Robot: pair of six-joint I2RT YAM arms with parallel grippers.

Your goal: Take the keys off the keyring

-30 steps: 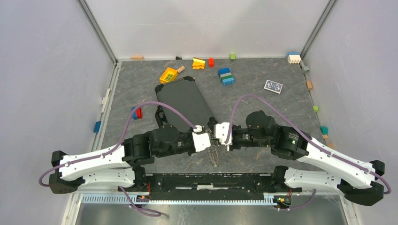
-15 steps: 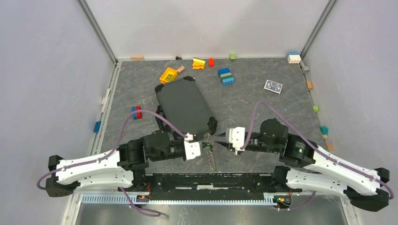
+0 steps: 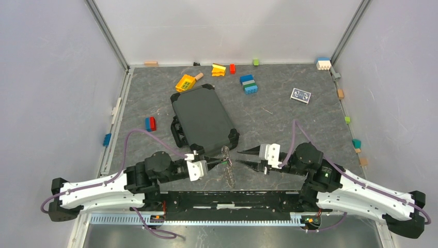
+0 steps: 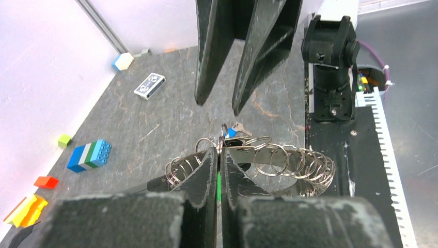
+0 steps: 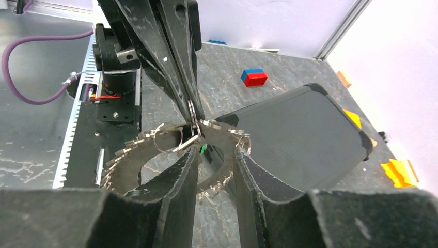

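The keyring (image 3: 227,166) hangs on edge from my left gripper (image 3: 223,163), near the table's front edge. In the left wrist view the left gripper (image 4: 219,155) is shut on the ring beside its small green tag (image 4: 218,182), and a row of small split rings (image 4: 289,165) and a blue-headed key (image 4: 231,132) show past the tips. Small split rings line the ring in the right wrist view. My right gripper (image 3: 239,157) is open, just right of the ring and apart from it. Its fingers (image 5: 181,181) point at the ring.
A black case (image 3: 202,118) lies just behind the grippers. Toy bricks sit at the back: blue and green (image 3: 249,84), yellow (image 3: 185,82), red and blue (image 3: 150,123). A small card (image 3: 300,95) lies at the back right. The arms' black base bar (image 3: 232,199) runs along the near edge.
The right gripper has let go of the keyring, opened and drawn back to the right. The left gripper has drawn back to the left and nearer, still holding the ring.
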